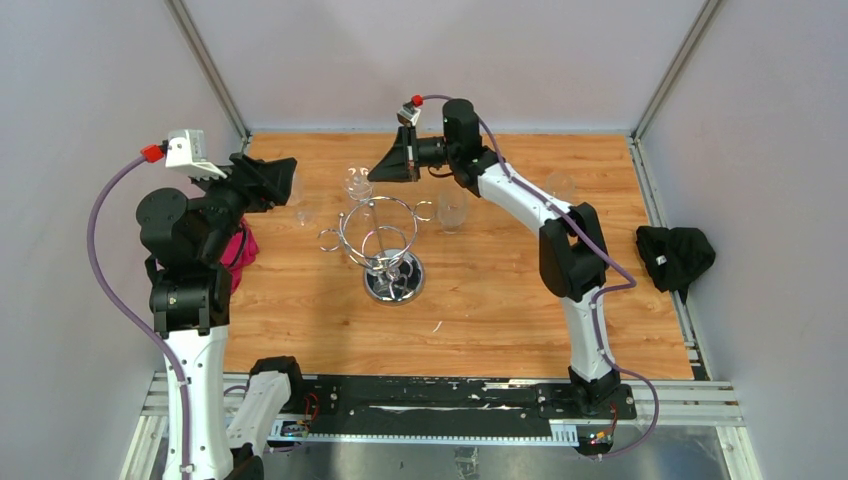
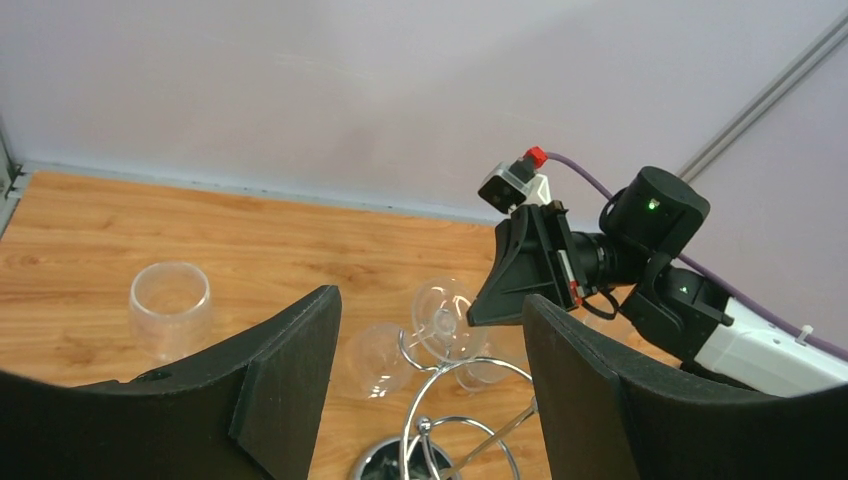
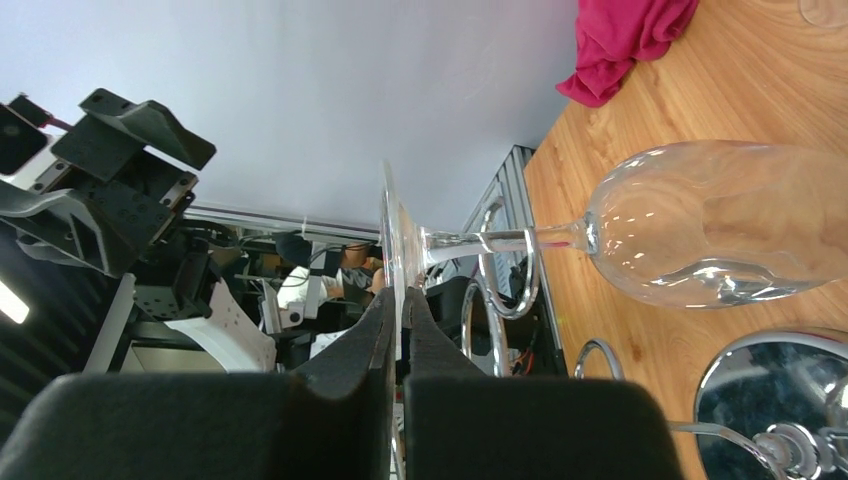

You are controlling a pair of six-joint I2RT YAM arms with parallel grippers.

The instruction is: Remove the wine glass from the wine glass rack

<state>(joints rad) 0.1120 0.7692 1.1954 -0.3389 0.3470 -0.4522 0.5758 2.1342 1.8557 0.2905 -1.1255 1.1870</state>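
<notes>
The wine glass rack is a chrome wire stand on a round mirrored base at the table's middle. A clear wine glass hangs upside down from a hook on its far side. My right gripper is shut on the glass's round foot. In the right wrist view the fingertips pinch the foot's thin edge; the stem sits in a rack hook and the bowl is beyond. My left gripper is open and empty, left of the rack; its view shows the glass and rack.
Clear tumblers stand on the table to the left, right and far right of the rack; one shows in the left wrist view. A pink cloth lies at the left edge, a black cloth off the right edge.
</notes>
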